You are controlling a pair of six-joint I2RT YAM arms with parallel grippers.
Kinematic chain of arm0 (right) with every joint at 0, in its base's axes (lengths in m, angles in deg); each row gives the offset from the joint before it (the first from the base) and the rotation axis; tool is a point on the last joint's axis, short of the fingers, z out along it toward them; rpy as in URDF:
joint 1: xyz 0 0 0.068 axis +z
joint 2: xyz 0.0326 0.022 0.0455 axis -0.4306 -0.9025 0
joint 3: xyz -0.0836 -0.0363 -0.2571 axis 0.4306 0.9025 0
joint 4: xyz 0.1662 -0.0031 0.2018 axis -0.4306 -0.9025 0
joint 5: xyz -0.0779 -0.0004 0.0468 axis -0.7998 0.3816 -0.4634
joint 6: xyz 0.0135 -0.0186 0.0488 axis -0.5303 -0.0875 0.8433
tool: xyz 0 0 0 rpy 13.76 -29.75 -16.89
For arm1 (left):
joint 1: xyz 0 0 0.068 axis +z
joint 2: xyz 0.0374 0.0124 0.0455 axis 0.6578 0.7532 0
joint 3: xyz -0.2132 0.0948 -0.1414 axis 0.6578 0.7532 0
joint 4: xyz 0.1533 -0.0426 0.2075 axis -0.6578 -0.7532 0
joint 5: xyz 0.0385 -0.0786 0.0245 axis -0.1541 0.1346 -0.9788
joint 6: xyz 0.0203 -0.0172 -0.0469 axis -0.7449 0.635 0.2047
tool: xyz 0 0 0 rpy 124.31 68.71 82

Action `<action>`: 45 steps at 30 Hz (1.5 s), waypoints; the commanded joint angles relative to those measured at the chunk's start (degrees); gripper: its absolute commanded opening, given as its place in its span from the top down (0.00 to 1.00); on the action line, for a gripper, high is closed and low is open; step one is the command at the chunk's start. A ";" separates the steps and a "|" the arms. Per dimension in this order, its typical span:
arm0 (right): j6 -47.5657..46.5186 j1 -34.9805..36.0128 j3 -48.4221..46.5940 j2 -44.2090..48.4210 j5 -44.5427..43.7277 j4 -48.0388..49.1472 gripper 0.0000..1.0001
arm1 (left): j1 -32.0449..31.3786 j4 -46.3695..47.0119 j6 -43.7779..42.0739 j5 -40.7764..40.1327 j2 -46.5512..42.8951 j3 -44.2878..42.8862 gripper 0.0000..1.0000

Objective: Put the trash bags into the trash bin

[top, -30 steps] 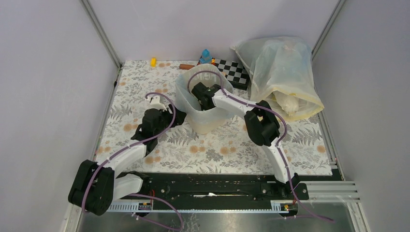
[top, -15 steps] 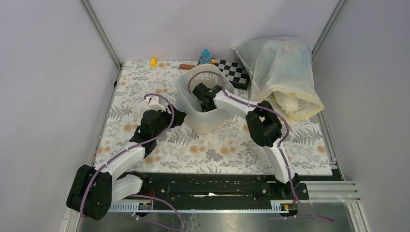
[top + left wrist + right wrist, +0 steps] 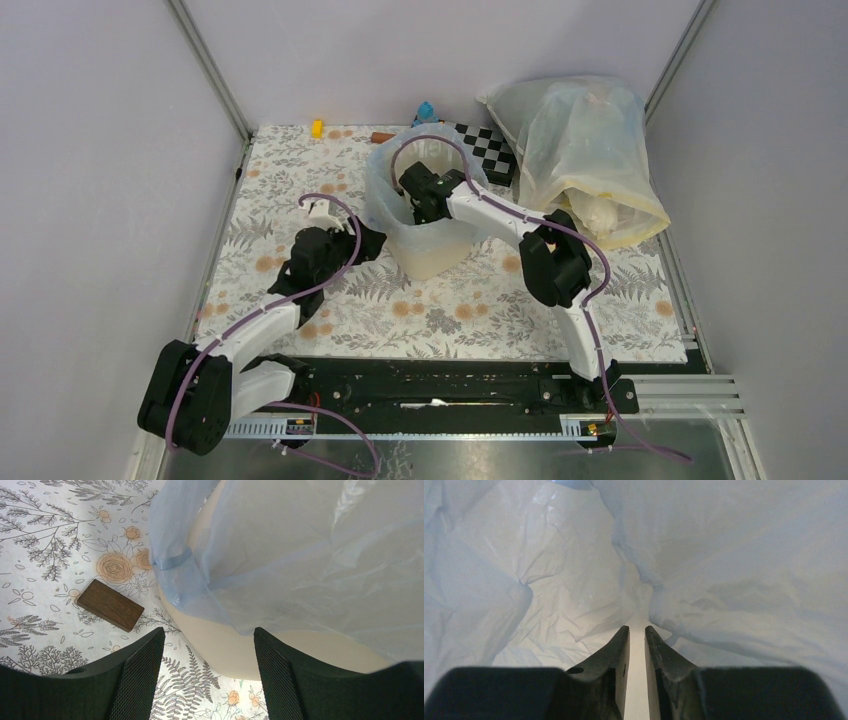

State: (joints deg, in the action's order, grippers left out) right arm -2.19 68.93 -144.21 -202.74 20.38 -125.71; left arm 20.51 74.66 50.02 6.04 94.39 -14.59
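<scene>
Trash bin (image 3: pixel 432 255) sits mid-table, with the pale-blue trash bag (image 3: pixel 310 550) lining it and folded over the rim. My right gripper (image 3: pixel 636 647) is deep inside, fingers nearly pressed together, pinching nothing I can see. Left gripper (image 3: pixel 207 634) is spread wide beside the bin wall. My worry: withdrawing snags the film and drags the liner out.

Bag (image 3: pixel 549 580) walls crowd right end effector (image 3: pixel 636 630) inside bin (image 3: pixel 430 255); wooden block (image 3: pixel 110 605) beside bin's base; near worktop (image 3: pixel 450 320) bare.

At top-view centre, the bin (image 3: pixel 430 256) is hiding the fingertips of the right gripper (image 3: pixel 636 632); the blue figure (image 3: pixel 426 107) behind is showing partly.
</scene>
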 commanded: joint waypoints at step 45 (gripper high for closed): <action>1.36 -0.47 -1.23 -1.99 -0.14 1.59 0.62 | 0.50 -33.75 11.11 2.06 -9.11 -26.45 0.07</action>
State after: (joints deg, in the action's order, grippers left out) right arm -0.39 68.90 -144.65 -205.39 19.16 -124.35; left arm 20.80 45.66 60.90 9.80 83.86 -36.27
